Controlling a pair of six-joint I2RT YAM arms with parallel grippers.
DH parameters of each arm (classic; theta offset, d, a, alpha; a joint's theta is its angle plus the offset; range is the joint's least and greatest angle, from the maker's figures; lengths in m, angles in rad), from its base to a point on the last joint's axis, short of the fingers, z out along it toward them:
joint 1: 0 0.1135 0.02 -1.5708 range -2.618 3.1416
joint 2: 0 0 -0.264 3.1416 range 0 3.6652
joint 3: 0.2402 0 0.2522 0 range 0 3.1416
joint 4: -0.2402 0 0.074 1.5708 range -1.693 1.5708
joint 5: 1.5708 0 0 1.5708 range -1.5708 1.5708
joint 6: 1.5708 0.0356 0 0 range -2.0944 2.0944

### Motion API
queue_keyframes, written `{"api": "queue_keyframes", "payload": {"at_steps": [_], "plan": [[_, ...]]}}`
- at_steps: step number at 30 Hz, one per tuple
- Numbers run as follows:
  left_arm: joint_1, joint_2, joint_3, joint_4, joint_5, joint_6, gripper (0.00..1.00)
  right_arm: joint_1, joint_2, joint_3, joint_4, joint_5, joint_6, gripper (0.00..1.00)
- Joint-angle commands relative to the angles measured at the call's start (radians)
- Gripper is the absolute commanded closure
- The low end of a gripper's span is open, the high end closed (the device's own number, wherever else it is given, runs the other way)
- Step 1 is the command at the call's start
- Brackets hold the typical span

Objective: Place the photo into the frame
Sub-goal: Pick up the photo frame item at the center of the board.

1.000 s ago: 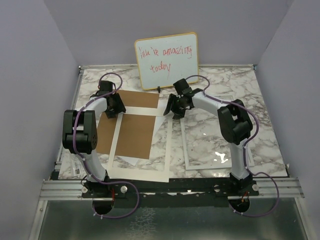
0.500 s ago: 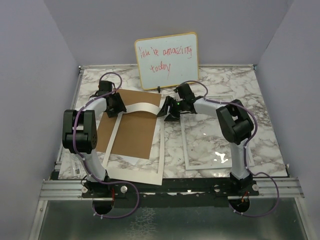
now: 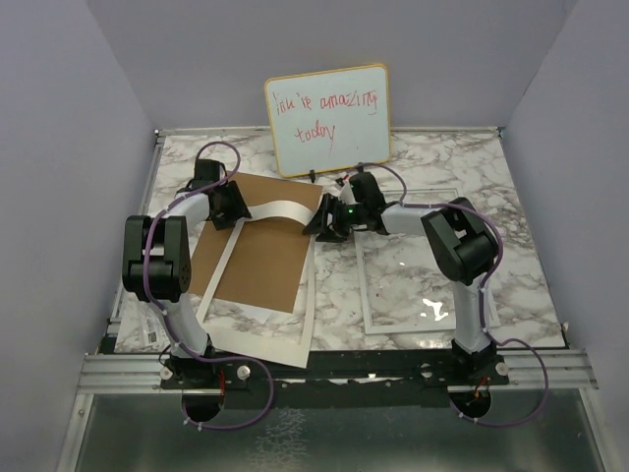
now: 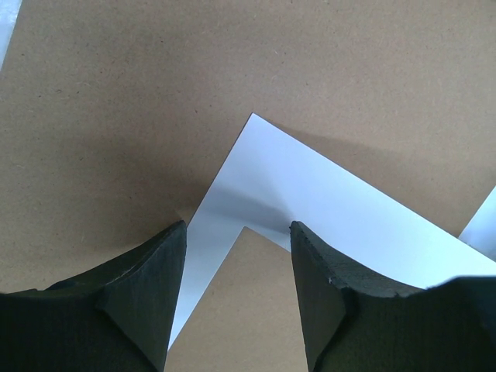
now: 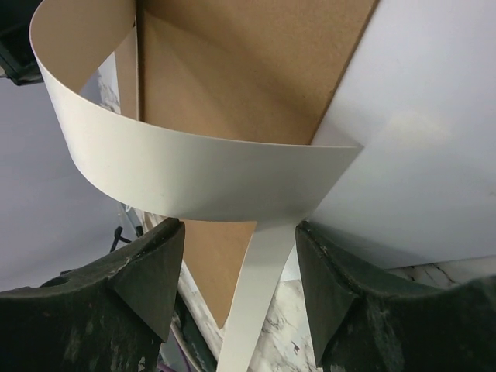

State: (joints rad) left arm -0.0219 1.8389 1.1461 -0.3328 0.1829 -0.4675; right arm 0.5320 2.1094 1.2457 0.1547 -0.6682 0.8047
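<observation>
**Top view, with both wrist views.** The left gripper (image 3: pixel 228 208), at 10 o'clock from the centre of the table (image 3: pixel 413 162), holds its jaws apart over an inner corner of the white mat (image 3: pixel 277 210). The right gripper (image 3: pixel 327 224), near 12 o'clock, is likewise spread, and one mat strip runs down between its fingers (image 5: pixel 139 279). Between the two, the mat's far strip bows upward above the brown backing board (image 3: pixel 265 261). The frame (image 3: pixel 365 290) lies flat at 3 o'clock, apart from both claws. The whiteboard (image 3: pixel 327 120) stands at 12 o'clock.

**Risk.** The bowed strip looks loaded like a spring. With neither claw clamped, it may snap flat, crease at a corner, or push the backing board aside.

**Hidden.** The photo's printed face shows nowhere. A pale sheet (image 5: pixel 418 116) at 2 o'clock in the right wrist view may be its white back, but this cannot be settled. Whether any finger actually touches the mat is also unclear.
</observation>
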Motion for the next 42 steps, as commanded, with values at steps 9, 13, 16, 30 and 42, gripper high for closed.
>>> {"api": "queue_keyframes", "payload": {"at_steps": [9, 13, 16, 30, 42], "plan": [[-0.019, 0.114, -0.094, -0.114, 0.038, -0.025, 0.41, 0.085, 0.030, 0.150, -0.385, 0.450, -0.203, 0.36], [-0.019, 0.111, -0.100, -0.118, 0.026, -0.025, 0.40, 0.121, 0.062, 0.222, -0.505, 0.622, -0.210, 0.37], [-0.018, 0.110, -0.100, -0.121, 0.019, -0.025, 0.40, 0.142, 0.073, 0.251, -0.577, 0.744, -0.210, 0.39], [-0.017, 0.109, -0.082, -0.123, 0.024, -0.040, 0.40, 0.240, 0.057, 0.249, -0.680, 1.041, -0.214, 0.67], [-0.016, 0.062, -0.065, -0.138, 0.000, -0.059, 0.39, 0.270, 0.038, 0.302, -0.768, 1.200, -0.204, 0.87]]}}
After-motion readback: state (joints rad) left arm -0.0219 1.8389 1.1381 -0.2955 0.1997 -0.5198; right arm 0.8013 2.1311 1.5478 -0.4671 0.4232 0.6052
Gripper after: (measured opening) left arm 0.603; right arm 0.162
